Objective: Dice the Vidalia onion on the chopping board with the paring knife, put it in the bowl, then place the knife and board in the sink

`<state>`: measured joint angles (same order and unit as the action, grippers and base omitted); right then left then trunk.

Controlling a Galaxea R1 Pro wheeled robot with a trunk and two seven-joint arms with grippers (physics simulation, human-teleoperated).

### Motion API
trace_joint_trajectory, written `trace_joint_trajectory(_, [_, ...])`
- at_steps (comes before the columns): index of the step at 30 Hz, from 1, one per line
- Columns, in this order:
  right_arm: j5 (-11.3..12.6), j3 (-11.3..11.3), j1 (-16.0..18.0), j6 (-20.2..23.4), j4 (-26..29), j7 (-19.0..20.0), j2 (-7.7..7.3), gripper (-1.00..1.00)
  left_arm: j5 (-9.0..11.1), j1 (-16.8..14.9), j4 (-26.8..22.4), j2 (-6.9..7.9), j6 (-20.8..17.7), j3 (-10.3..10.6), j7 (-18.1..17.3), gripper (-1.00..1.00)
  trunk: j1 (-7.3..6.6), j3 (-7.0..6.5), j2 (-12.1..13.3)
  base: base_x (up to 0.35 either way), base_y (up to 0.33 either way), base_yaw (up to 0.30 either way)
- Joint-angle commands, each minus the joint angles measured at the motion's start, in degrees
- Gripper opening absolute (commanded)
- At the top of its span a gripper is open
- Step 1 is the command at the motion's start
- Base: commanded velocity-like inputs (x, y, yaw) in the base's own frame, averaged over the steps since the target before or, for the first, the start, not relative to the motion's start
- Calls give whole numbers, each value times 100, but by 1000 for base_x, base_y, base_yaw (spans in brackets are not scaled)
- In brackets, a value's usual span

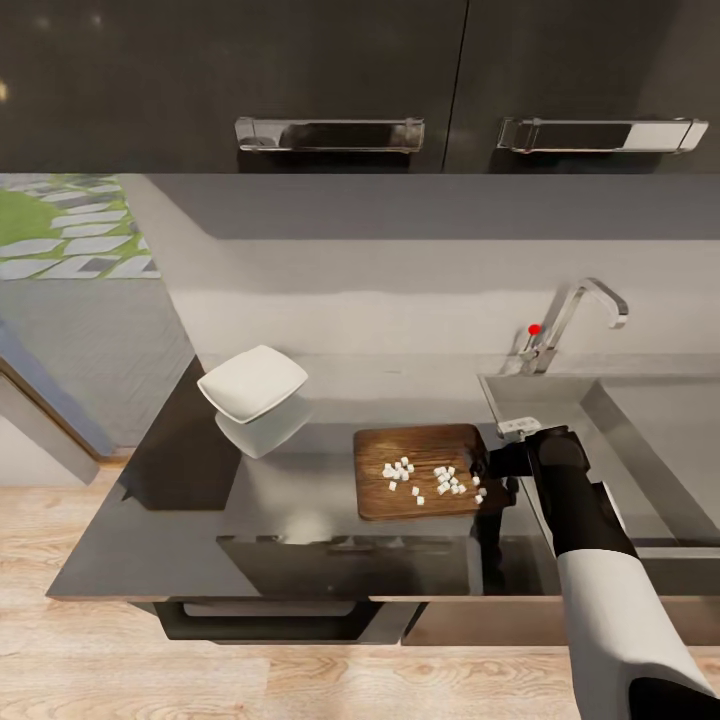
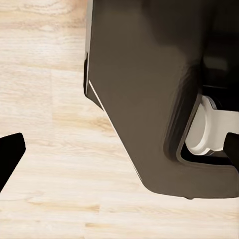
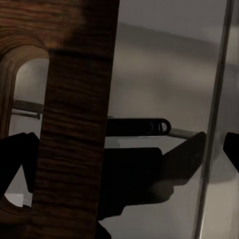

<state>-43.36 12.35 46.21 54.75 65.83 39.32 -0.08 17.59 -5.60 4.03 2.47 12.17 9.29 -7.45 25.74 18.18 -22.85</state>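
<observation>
Right arm (image 1: 600, 590): white glossy forearm shell, black rounded wrist section. Right gripper (image 1: 487, 478): black, angular. Left gripper fingertips (image 2: 10, 152): black.

A dark brown grained chopping board (image 1: 420, 470) carries whitish onion pieces (image 1: 432, 480), near a glossy white bowl (image 1: 252, 383).

Soft, even light; the glossy countertop (image 1: 300, 540) mirrors the bowl (image 1: 253, 382); close wrist views are blurred.

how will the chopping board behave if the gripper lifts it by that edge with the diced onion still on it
The chopping board looks like solid grained wood, so it would probably stay stiff. The right gripper is at its sink-side edge, so a lift there would likely tilt it. The loose diced onion on top would then probably slide or scatter onto the glossy countertop.
</observation>
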Motion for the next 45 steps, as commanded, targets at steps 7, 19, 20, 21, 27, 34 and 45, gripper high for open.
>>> trace_joint_trajectory(7, [-111,4,2,1,-9,62,-1,-100,61,-11,28,-1,40,46,-37,100,5,11,-8,0,0,0])
trace_joint_trajectory(19, [-129,13,2,18,-8,49,-1,-100,61,-11,28,1,40,46,-37,100,5,-28,-8,0,0,0])
trace_joint_trajectory(20, [-129,11,2,19,-8,49,-1,-100,61,-12,28,1,40,46,-37,100,5,-37,-8,0,0,0])
trace_joint_trajectory(21, [-129,9,2,19,-8,49,-1,-100,61,-14,28,3,40,46,-37,100,5,-47,-8,0,0,0])
trace_joint_trajectory(27, [-129,8,2,19,-8,49,4,-100,61,-13,28,7,40,46,-37,100,5,-101,-8,0,0,0])
trace_joint_trajectory(34, [-129,13,2,23,-8,55,-1,-100,61,-11,28,-1,40,46,-31,100,5,-164,-8,0,-267,0])
trace_joint_trajectory(45, [-60,48,2,36,-8,93,-1,-100,61,-11,28,6,40,46,-34,100,5,-264,-8,-5,-30,0])
